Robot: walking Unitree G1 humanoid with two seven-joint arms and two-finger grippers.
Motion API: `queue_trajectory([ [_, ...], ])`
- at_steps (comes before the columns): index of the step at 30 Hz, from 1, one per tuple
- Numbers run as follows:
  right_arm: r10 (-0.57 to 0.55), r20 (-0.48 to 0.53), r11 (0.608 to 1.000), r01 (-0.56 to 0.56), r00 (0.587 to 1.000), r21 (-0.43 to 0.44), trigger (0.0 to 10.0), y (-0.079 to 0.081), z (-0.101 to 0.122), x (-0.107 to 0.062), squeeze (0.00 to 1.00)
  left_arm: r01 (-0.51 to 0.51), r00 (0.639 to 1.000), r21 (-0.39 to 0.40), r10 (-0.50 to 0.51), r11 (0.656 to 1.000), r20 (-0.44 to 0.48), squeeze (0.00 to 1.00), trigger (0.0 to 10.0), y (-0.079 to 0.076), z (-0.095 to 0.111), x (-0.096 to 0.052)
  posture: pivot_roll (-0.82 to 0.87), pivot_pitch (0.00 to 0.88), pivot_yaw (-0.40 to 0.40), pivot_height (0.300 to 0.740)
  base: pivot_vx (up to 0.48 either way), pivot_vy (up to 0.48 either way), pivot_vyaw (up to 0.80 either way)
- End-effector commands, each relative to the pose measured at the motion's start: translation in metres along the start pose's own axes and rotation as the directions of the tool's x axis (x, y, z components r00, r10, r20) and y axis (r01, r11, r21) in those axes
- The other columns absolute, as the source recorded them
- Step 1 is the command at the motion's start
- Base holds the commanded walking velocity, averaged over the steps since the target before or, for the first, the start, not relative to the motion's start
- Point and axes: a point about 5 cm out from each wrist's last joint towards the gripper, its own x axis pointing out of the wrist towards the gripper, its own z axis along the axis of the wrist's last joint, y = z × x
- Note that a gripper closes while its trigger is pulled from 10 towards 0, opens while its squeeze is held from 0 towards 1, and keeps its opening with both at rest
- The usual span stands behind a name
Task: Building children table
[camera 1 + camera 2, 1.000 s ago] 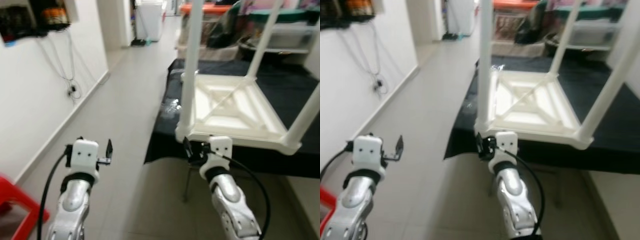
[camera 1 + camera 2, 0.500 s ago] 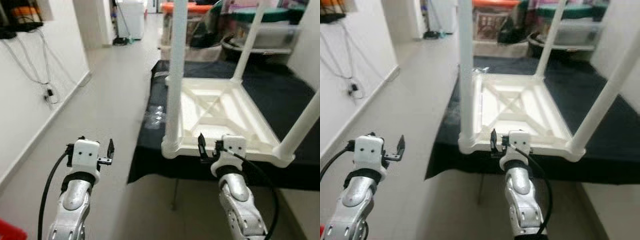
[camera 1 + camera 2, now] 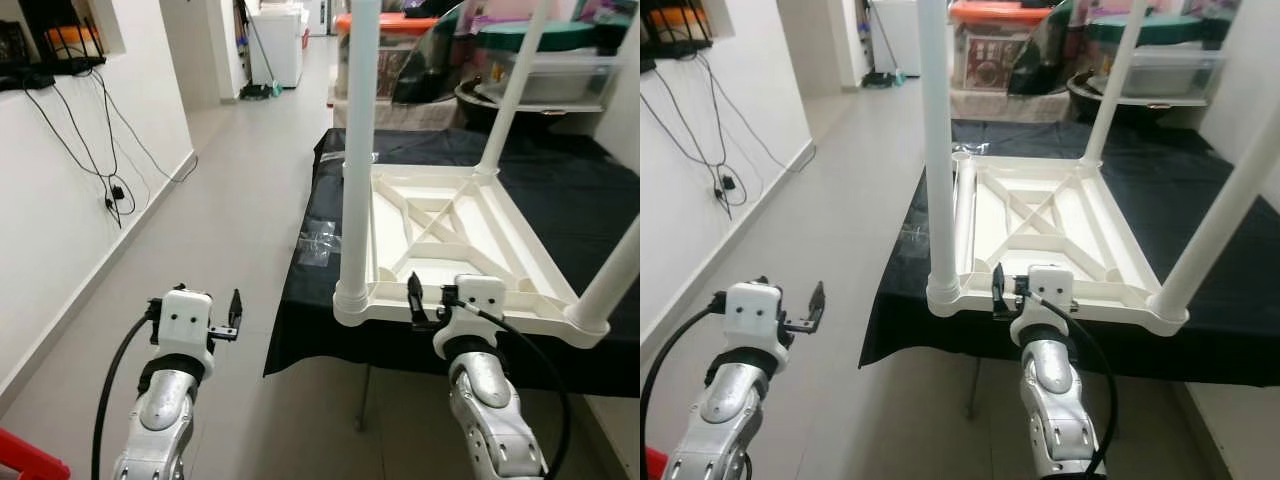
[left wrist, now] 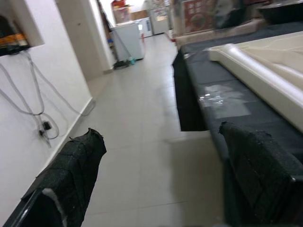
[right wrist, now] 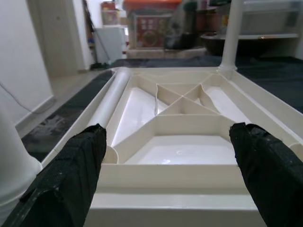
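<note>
Cam swung since 1 s ago; R gripper (image 3: 428, 303) now mid-edge of upturned table (image 3: 450, 235), jaws wide apart. L gripper (image 3: 232, 322) likewise agape, over floor.

We are looking down a tiled corridor (image 3: 230, 220), cables (image 3: 95, 150) hanging on the white wall (image 3: 60, 230), a black-draped bench (image 3: 310, 300) and storage bins (image 3: 540, 60) standing at right.

1 white kids' table top (image 3: 1040, 225), upside down on 1 black-covered surface (image 3: 1200, 200). 3 legs up: 8 o'clock (image 3: 937, 150), 1 (image 3: 1110, 85), 4 (image 3: 1225, 210). 1 loose leg (image 3: 962, 225) lying along its 9 o'clock edge.
</note>
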Motion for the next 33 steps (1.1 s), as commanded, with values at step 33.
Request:
queue_trajectory([
  [33,-0.090,0.007,0.996,0.090,0.996,-0.005,10.0,-0.010,0.000,0.005,0.00,-0.042,0.998,0.013,0.041,0.999,0.050,0.00,10.0,0.017,0.011,0.005,0.09,0.003,-0.003,0.740,0.186,0.000,0.00],
])
